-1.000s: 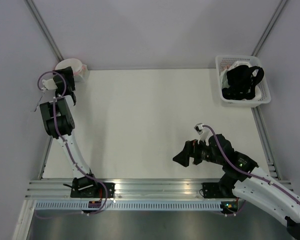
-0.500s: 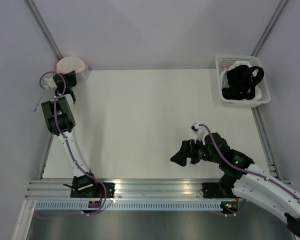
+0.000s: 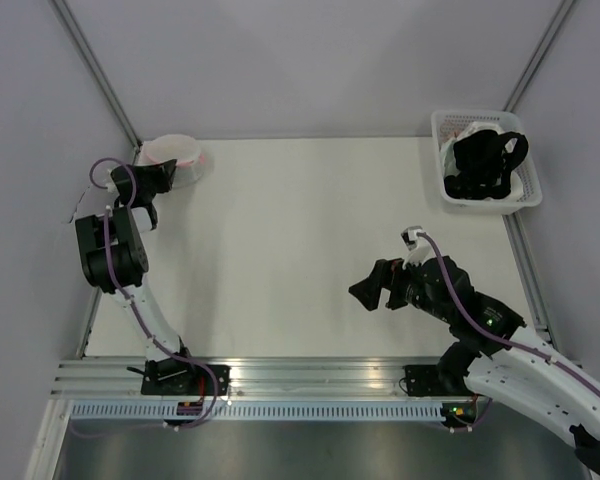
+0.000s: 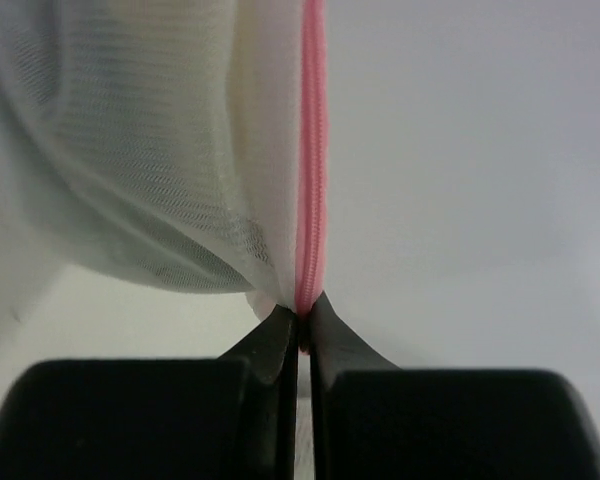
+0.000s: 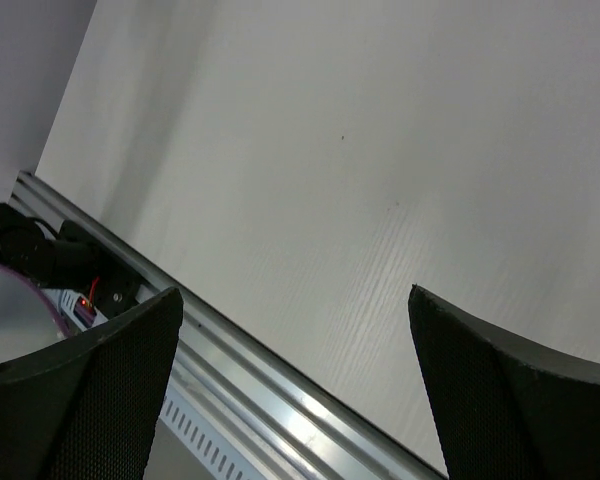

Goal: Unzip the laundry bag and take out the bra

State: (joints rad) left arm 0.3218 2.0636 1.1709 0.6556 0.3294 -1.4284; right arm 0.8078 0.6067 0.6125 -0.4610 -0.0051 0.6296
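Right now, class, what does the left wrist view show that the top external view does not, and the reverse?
Only the left wrist view: the left tool shut on the pink zipper trim, plus the fine mesh weave. Only the top external view: the right tool, open above the table, and the white basket holding a black garment. Both: the laundry bag, held by the left tool.

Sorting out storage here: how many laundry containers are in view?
2. The mesh laundry bag is at far left, its pink rim pinched by the left gripper; the white plastic basket is at far right, holding a black garment.
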